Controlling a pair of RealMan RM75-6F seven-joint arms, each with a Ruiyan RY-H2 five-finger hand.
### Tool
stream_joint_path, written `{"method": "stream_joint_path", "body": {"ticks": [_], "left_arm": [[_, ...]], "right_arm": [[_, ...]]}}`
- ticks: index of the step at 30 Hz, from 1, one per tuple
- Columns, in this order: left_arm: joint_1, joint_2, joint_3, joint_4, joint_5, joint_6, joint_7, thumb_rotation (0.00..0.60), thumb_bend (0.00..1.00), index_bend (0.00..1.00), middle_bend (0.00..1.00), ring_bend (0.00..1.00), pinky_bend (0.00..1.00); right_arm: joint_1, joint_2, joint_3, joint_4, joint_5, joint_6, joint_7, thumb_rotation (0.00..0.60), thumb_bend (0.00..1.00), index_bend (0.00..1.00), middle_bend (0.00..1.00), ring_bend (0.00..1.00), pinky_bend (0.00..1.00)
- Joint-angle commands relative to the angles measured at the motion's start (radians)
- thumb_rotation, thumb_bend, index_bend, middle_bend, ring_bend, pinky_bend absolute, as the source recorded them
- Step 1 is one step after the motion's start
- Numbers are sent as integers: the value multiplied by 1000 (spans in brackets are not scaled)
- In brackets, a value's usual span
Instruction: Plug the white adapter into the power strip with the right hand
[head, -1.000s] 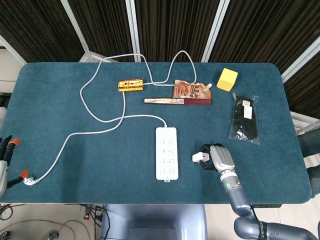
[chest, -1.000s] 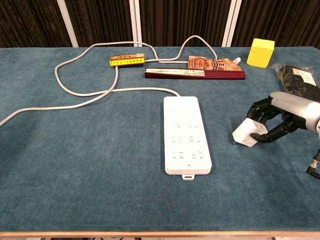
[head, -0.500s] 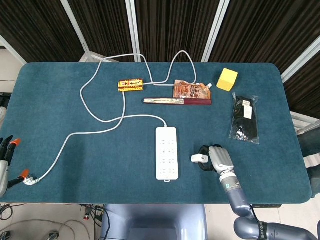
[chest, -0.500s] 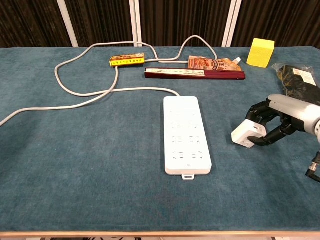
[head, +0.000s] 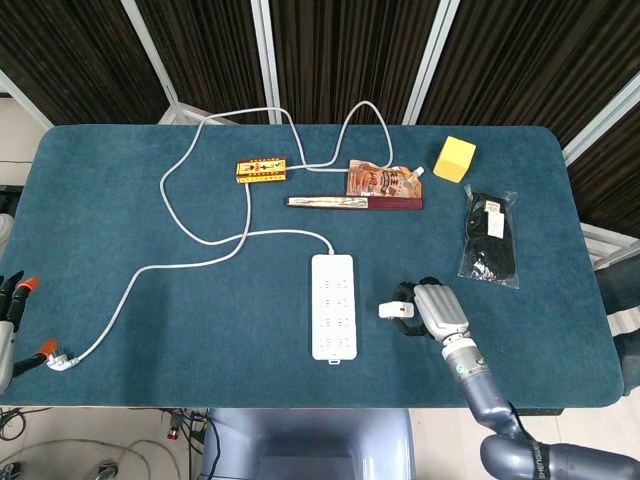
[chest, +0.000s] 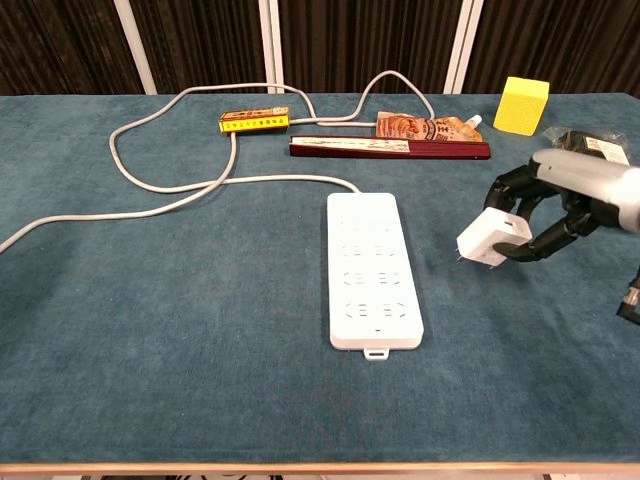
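One white adapter grasped in the right hand at right of frame, prongs pointing down toward the table, the power strip nearby, lying lengthwise at centre; left hand barely visible, fingers unclear.

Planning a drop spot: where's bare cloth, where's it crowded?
Free: front strip below the power strip, and left of it under the white cord. Crowded: back row around the yellow box, pouch and yellow cube.
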Motion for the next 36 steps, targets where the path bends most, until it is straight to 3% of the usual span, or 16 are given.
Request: {"method": "stream_joint_path", "body": {"ticks": [1, 6, 10, 22, 27, 36], "left_arm": [[1, 1, 0, -1, 0, 1, 0, 600, 179, 132, 51, 0, 10], [1, 0, 0, -2, -1, 1, 3, 600, 179, 132, 51, 0, 10], [-1, -2, 2, -3, 1, -3, 7, 600, 179, 132, 52, 0, 10], [-2, -1, -2, 1, -10, -7, 6, 600, 179, 132, 52, 0, 10], [-3, -4, -2, 3, -9, -7, 8, 600, 179, 132, 52, 0, 10], [-2, -4, -7, 8, -18, -4, 6, 600, 179, 132, 51, 0, 10]], "right_arm": [[65, 86, 13, -64, 1, -71, -82, 600, 529, 679, 584, 452, 224], [153, 151, 40, -123, 101, -118, -221, 600, 530, 680, 584, 460, 224], [235, 164, 58, -165, 275, -125, -319, 600, 530, 680, 585, 463, 224], [399, 38, 100, -169, 652, 40, -442, 600, 530, 694, 600, 472, 224], [450, -26, 95, -152, 720, 122, -502, 600, 530, 694, 600, 472, 224], [480, -69, 85, -155, 743, 151, -524, 600, 531, 695, 600, 472, 224]]}}
